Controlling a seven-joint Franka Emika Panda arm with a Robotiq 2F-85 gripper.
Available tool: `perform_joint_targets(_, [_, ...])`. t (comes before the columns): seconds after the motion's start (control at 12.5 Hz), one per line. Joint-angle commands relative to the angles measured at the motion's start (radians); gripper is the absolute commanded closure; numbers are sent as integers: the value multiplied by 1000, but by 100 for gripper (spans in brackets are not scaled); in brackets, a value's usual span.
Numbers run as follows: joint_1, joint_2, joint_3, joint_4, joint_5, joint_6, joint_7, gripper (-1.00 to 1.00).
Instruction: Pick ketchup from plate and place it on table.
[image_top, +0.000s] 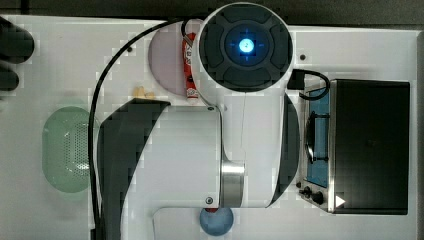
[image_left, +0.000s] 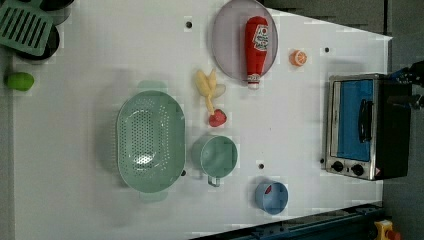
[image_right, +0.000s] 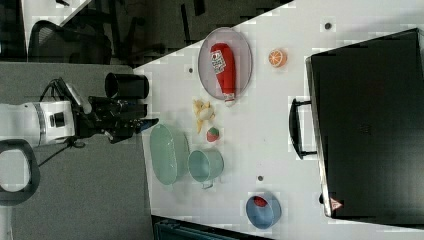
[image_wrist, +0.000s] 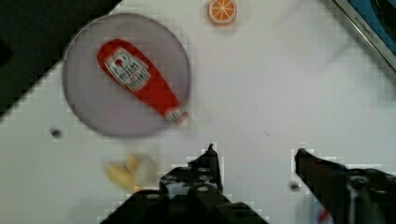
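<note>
Lying on plate (image_left: 223, 45): white-labelled ketchup (image_left: 256, 47), lettering unreadable.

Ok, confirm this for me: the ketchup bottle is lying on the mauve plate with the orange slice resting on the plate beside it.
Not quite. The ketchup does lie on the plate, but the orange slice sits on the white table, apart from the plate's rim. The left view shows this plainly.

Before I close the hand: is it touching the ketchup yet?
Apart. In the wrist view the open hand has bare table between its fingertips, and the ketchup lies clear of them on the plate.
</note>
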Motion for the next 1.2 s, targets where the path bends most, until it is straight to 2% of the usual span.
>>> perform_joint_targets(0.08, [-90,-89,45,-2,22,-158,-67,-41])
perform_joint_targets(0.32, [-86,-31,65,-1,22,-132,-76,-99])
perform_joint_targets(0.64, [-78,82,89,1,23,31,-92,-100])
perform_joint_targets(0.88, [-74,184,106,13,22,133,-200,-100])
perform_joint_targets(1.2, [-59,339,117,75,16,174,-353,-100])
